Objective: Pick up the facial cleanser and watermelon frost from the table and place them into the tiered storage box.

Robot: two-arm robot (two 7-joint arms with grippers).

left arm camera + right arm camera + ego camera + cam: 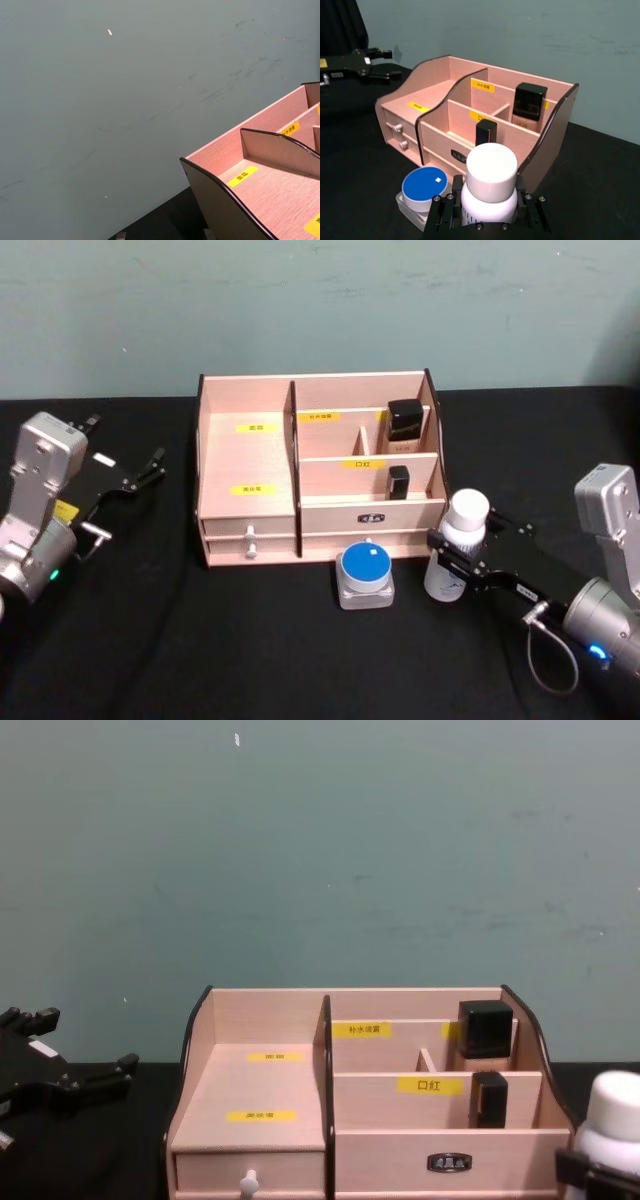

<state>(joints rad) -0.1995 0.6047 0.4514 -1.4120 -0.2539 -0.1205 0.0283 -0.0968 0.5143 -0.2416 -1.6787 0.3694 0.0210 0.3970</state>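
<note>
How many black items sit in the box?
2: a larger item in the back-right compartment, a smaller item in the tier below it. Dividers could hide more.

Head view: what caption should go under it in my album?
Right gripper clasps the white-capped bottle beside the tiered storage box; a blue-lidded jar sits in front, left gripper open.

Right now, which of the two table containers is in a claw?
The white-capped bottle, gripped by the right claw; the blue-lidded jar sits free beside it.
</note>
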